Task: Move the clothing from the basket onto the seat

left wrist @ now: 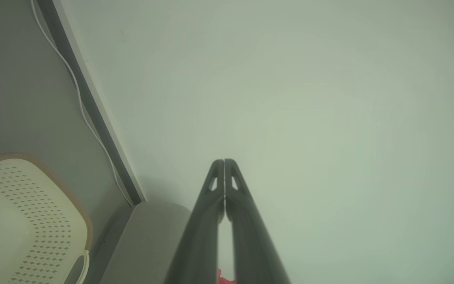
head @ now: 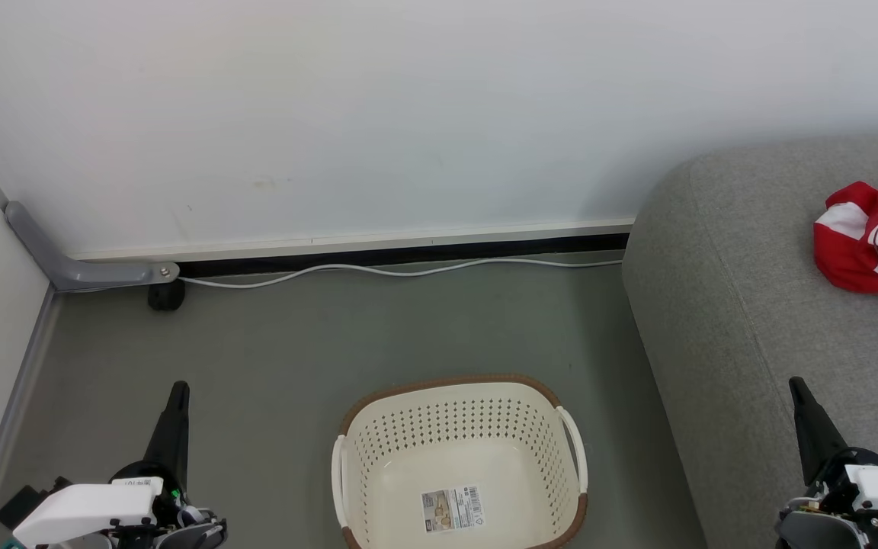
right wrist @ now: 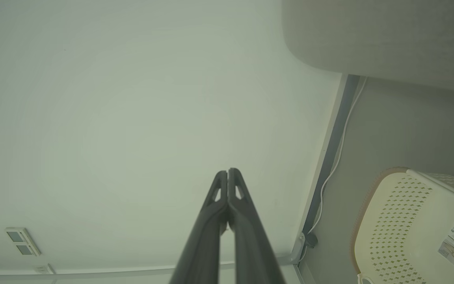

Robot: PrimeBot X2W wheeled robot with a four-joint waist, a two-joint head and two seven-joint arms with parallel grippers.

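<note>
while the left gripper (head: pixel 178 390) and right gripper (head: pixel 796 386) sit closed, empty, the clothing (head: pixel 869 240) on the seat (head: pixel 744 320) looks soft, light, limp: pinch a bunched fold.

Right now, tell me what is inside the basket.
The basket holds a paper label, flat on its floor. The red clothing lies on the sofa. The basket's near end is cut off from view.

Basket (head: pixel 460 421) beside seat (head: pixel 744 328); red clothing (head: pixel 858 255) on seat; left pincer (head: pixel 177 396), right pincer (head: pixel 797 389) closed.
</note>
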